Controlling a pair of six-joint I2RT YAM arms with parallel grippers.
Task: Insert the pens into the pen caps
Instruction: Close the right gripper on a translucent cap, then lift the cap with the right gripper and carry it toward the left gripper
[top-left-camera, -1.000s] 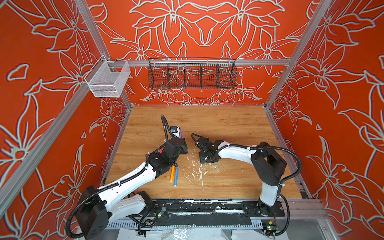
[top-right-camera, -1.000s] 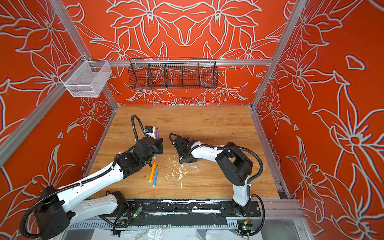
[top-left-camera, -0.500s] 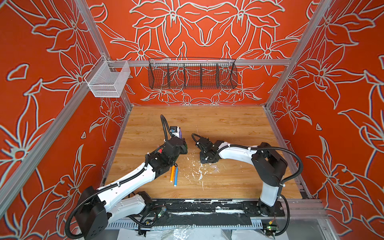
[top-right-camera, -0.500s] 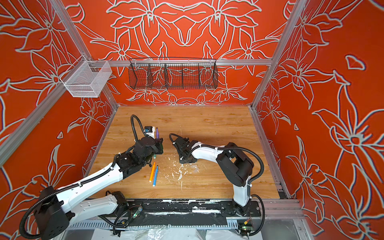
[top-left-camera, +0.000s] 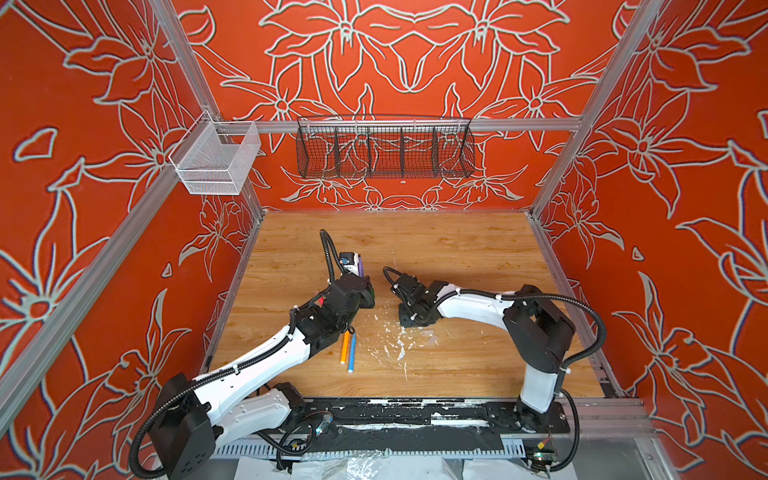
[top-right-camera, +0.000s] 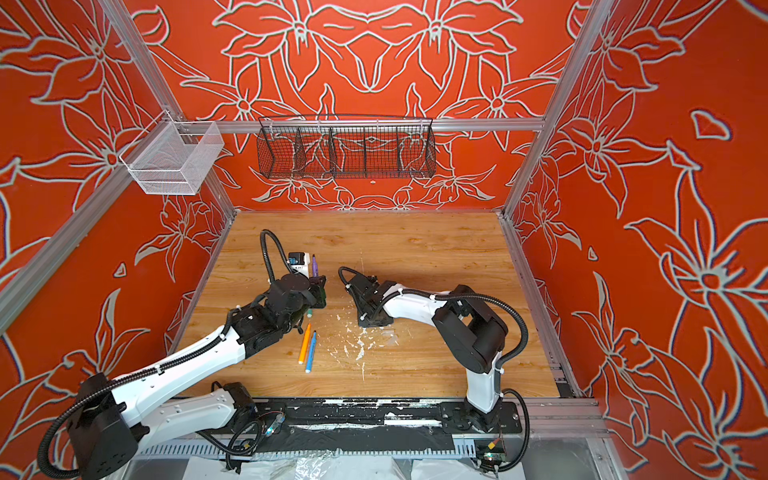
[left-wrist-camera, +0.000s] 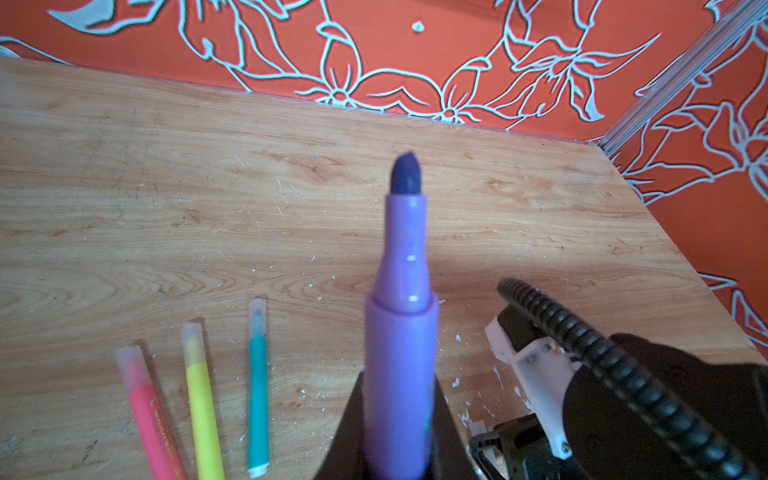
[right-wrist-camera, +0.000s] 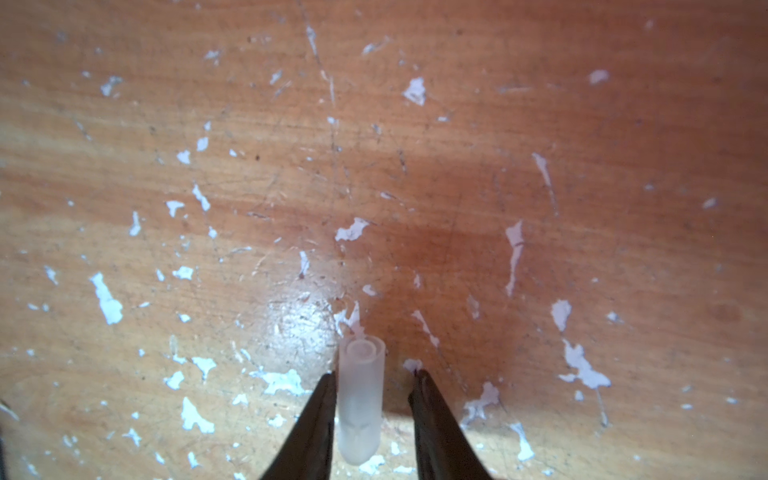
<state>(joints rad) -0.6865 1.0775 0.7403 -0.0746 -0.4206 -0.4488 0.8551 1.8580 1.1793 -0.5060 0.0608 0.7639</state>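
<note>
Pens: pink (left-wrist-camera: 151, 411), yellow (left-wrist-camera: 201, 399), green (left-wrist-camera: 258, 390) lying capped near left pincer (left-wrist-camera: 399, 436), which is pinching uncapped purple pen (left-wrist-camera: 401, 332). Right pincer (right-wrist-camera: 375, 378), spread, is straddling a loose cap (right-wrist-camera: 360, 403).

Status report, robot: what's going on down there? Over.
Left claw shut on purple pen, tip bare. Right claw open astride cap on table. Orange pen, blue pen lie aside.

The whole table (top-left-camera: 436, 249) is seen from high above its front edge in both top views. From the left wrist it is viewed low, toward the back wall (left-wrist-camera: 374, 25); from the right wrist, very closely, facing down.
</note>
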